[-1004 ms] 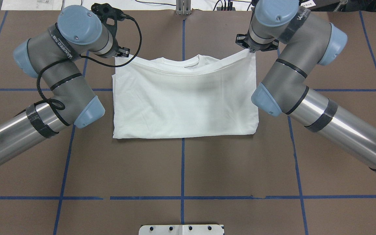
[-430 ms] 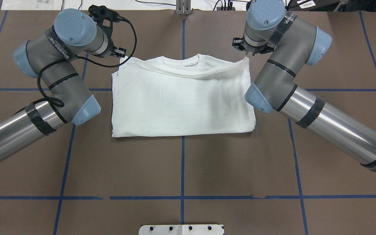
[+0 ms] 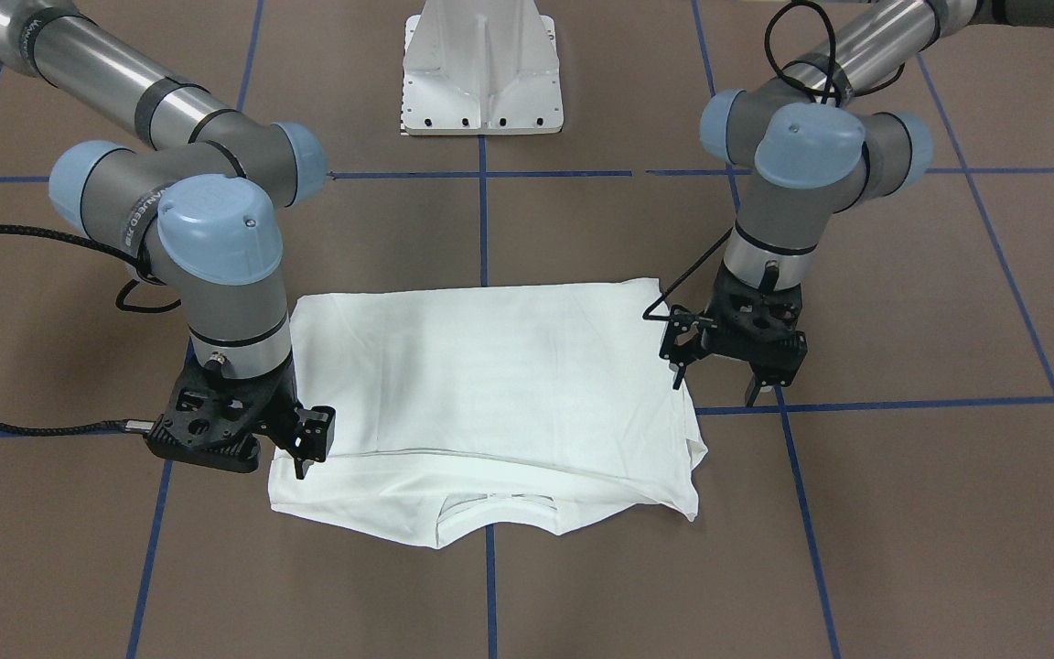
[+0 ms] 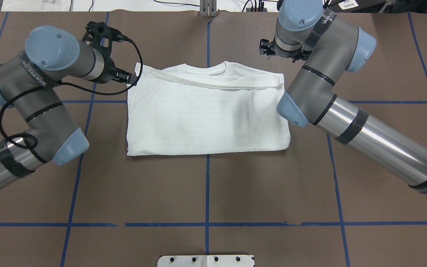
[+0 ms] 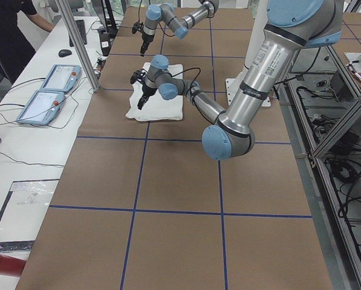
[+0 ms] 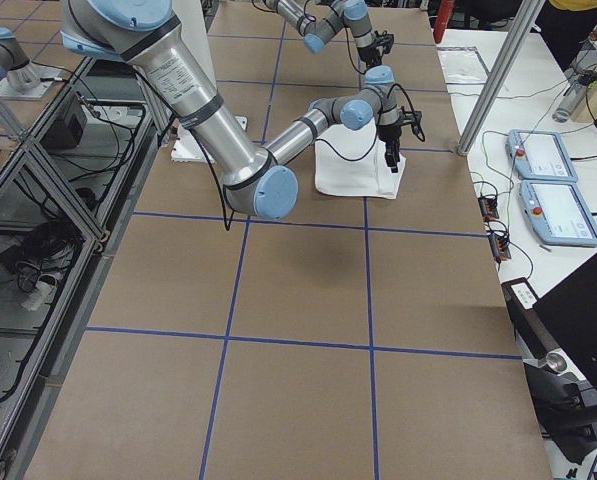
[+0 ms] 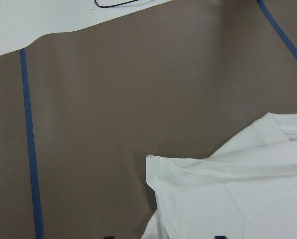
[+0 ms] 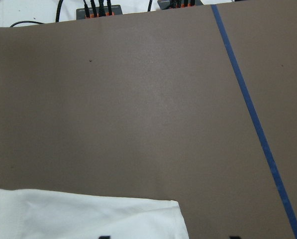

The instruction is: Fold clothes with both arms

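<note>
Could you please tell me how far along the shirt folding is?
Done: the white cotton shirt lies as a flat rectangle, no sleeve showing, folded up to the collar. In hand: nothing; the black left gripper and black right gripper stand open by its corners. Left: probably another fold.

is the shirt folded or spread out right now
Folded: the shirt lies as a flat rectangle, a top layer's edge running just below the collar, and no sleeves stick out.
</note>
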`<state>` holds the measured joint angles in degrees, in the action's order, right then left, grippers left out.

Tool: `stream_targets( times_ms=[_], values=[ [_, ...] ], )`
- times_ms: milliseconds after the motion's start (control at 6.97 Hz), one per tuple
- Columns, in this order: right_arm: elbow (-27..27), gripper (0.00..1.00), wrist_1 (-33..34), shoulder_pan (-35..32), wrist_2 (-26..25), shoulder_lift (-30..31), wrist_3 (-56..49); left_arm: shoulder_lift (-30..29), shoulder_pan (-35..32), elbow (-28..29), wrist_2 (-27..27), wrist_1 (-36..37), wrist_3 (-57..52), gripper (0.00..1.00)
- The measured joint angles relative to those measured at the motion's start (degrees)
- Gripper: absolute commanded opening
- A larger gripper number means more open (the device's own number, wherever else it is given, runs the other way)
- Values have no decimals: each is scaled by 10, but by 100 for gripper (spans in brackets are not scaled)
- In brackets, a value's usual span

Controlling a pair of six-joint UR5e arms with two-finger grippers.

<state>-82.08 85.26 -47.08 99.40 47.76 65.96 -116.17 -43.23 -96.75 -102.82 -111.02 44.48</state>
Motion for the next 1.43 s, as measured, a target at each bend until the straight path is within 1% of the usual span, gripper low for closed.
stream_targets(
  times_ms=[143, 287, 430, 573, 860, 1004, 1434],
  values=[
    [-9, 100, -1, 0, 1, 5, -6, 35, 41, -37, 2, -5, 46, 100],
    [-16, 100, -1, 0, 2, 9, -10, 56, 86, -48, 20, -19, 90, 100],
    [-19, 100, -1, 0, 2, 10, -11, 65, 116, -39, 37, -38, 115, 100],
    [-21, 100, -1, 0, 2, 10, -12, 66, 130, -19, 45, -53, 124, 90],
    [-21, 100, -1, 0, 2, 8, -12, 65, 137, 2, 50, -68, 129, 13],
    [-21, 100, -1, 1, 2, 8, -12, 64, 138, 4, 50, -71, 131, 0],
    [-21, 100, -2, 1, 1, 7, -15, 68, 137, -3, 50, -71, 130, 0]
  ],
)
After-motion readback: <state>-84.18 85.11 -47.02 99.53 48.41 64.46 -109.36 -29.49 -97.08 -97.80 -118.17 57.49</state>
